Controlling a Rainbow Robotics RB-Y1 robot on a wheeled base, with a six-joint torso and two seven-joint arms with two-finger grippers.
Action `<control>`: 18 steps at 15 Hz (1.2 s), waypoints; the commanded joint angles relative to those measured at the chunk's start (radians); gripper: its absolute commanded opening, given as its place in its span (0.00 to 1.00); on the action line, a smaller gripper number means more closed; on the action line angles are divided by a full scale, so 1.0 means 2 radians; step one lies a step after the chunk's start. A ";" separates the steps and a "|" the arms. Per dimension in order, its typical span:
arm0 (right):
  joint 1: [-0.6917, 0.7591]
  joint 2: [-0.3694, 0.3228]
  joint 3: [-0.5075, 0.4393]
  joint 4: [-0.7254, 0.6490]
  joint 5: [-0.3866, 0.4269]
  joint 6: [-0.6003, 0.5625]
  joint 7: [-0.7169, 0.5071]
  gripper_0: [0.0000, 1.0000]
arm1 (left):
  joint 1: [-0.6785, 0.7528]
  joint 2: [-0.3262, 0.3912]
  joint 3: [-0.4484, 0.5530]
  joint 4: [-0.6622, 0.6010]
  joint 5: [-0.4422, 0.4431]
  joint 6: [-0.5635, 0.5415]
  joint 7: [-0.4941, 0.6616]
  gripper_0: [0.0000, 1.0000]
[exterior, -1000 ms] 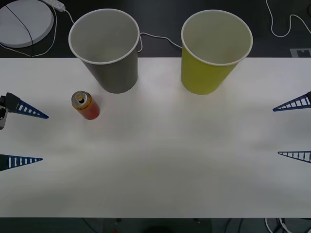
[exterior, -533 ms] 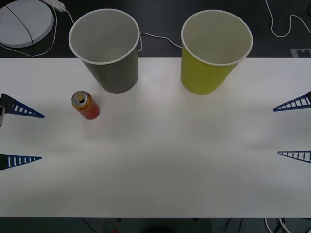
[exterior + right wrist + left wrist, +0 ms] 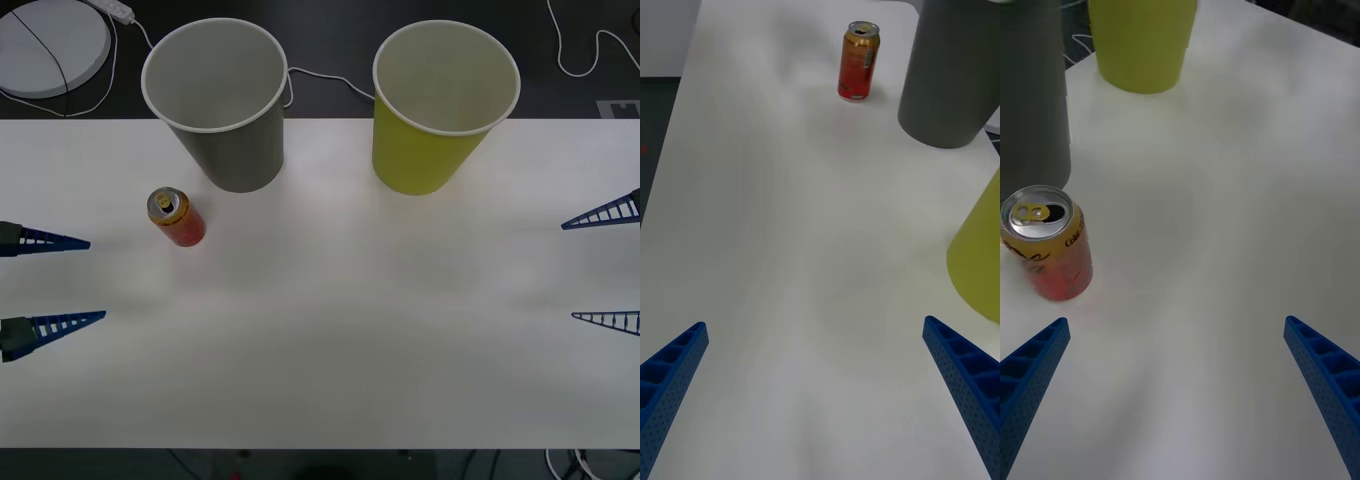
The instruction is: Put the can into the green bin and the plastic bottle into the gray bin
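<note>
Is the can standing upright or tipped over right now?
Upright. The can stands on its base on the table, pull-tab top facing up, near the gray bin, untouched by either claw.

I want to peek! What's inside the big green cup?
Nothing I can see: the green bin shows just its pale inside wall. Its very bottom is hidden by the rim. The can stands on the table.

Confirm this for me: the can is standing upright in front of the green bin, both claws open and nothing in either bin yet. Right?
Not quite. The can stands upright in front of the gray bin, not the green bin; the front view shows this. The rest holds: the left claw and right claw are both open, and both bins look empty.
</note>
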 commanded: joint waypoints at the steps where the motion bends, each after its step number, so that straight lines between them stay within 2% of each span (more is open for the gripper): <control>1: 0.000 0.000 0.000 0.000 0.000 0.000 0.000 1.00 | -0.002 0.000 -0.047 0.052 0.077 0.046 -0.079 1.00; 5: 0.000 0.000 0.000 0.000 0.000 0.000 0.000 1.00 | -0.014 -0.001 -0.101 0.110 0.163 0.088 -0.189 1.00; 9: 0.000 0.000 0.000 0.000 0.000 0.000 0.000 1.00 | -0.051 -0.008 -0.159 0.182 0.239 0.090 -0.281 1.00; 13: 0.000 0.000 0.000 0.000 0.000 0.000 0.000 1.00 | -0.105 -0.011 -0.242 0.262 0.331 0.087 -0.376 1.00; 18: 0.000 0.000 0.000 0.000 0.000 0.000 0.000 1.00 | -0.177 -0.015 -0.343 0.347 0.426 0.067 -0.431 1.00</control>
